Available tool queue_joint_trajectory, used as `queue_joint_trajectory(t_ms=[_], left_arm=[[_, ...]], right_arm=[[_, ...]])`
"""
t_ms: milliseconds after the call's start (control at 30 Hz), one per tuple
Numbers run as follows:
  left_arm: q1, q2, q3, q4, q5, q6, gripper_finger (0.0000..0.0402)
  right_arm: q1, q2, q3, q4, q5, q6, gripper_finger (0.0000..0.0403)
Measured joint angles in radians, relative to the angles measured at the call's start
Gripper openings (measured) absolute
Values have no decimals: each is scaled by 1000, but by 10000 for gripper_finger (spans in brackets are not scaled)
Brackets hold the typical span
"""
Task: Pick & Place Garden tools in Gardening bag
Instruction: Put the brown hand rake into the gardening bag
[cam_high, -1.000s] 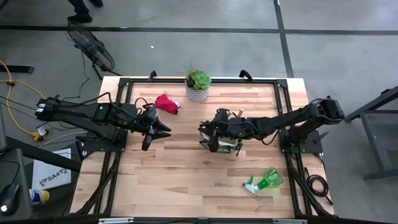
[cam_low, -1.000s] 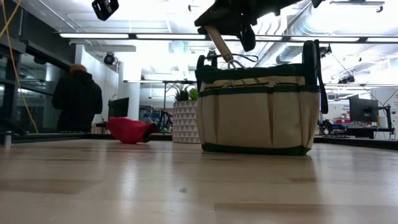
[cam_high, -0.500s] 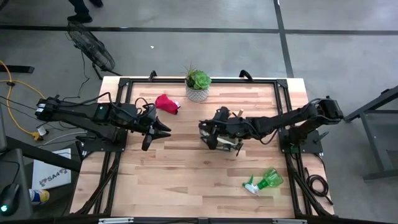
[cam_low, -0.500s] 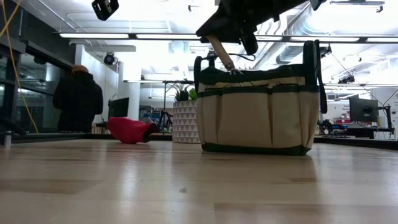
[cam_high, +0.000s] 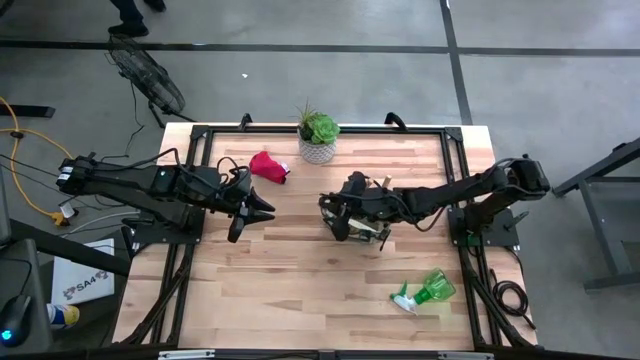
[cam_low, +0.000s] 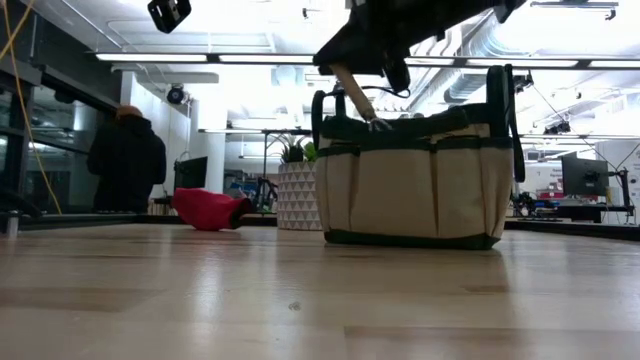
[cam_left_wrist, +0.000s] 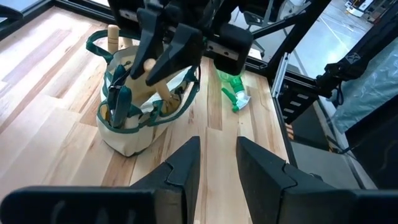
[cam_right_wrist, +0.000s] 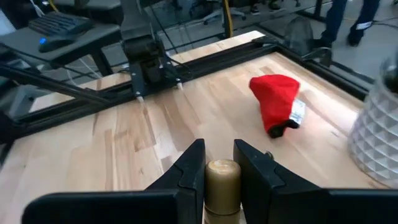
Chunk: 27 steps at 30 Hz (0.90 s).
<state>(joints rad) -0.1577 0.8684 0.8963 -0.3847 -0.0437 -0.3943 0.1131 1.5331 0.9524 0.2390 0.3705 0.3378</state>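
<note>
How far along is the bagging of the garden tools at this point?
Done: wooden handles already stick out of the gardening bag. In hand: the right gripper, fingers shut on a wooden-handled tool, holds it above the bag's rim. Left: the red glove and green spray bottle lie on the table. The left gripper waits open.

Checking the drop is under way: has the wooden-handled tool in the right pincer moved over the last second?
Yes. In the low view the wooden-handled tool, held by the right pincer, has sunk: its metal end is now behind the bag rim.
</note>
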Motion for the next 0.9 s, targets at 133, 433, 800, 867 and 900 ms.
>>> queue_joint_trajectory(t_ms=[133,433,800,867,900], left_arm=[[0,0,0,0,0,0,101],[0,0,0,-1,5,-3,101],[0,0,0,-3,9,-7,101],[0,0,0,-3,9,-7,101],[0,0,0,-3,9,-7,101]], right_arm=[[-5,26,0,7,-32,1,56],[-11,42,0,-2,-22,-10,56],[-11,38,0,-4,-17,24,103],[-11,38,0,-4,-18,31,112],[-10,38,0,-4,-18,31,113]])
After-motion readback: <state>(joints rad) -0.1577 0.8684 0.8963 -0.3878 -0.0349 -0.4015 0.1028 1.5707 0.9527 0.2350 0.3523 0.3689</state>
